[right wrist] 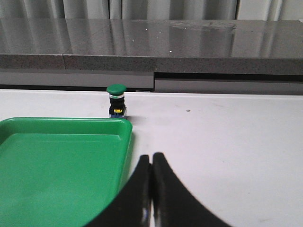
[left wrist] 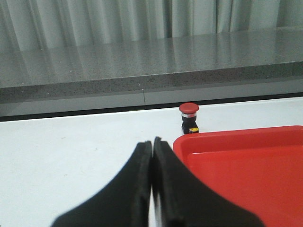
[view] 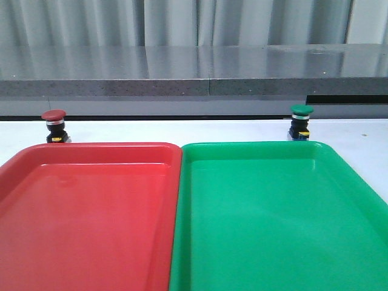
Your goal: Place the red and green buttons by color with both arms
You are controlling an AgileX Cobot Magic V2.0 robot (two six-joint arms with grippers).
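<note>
Two buttons are seen standing upright on the white worktop (view: 182,128), each just beyond the far rim of the tray of its own colour: the red button (view: 54,126) behind the far left corner of the red tray (view: 91,148), the green button (view: 301,122) behind the far right part of the green tray (view: 254,145). Neither is in a tray yet. From the left tool (left wrist: 152,146) the red button (left wrist: 189,118) lies ahead and a little toward the robot's right, the near corner of the red tray (left wrist: 236,137) lying beside the line of approach. From the right tool (right wrist: 151,161) the green button (right wrist: 116,100) lies ahead and a little toward the robot's left, past the corner of the green tray (right wrist: 71,124). Each arm is therefore judged the nearer one to its own button. Both tools are shown with the fingers pressed together and nothing held, well apart from the buttons. The long axis of each button runs vertically, domed cap on top and bluish base on the worktop; the yellow mark on each body faces toward the robot. It is judged that each tool must be spread before a grasp around the black body or cap can be made.
</note>
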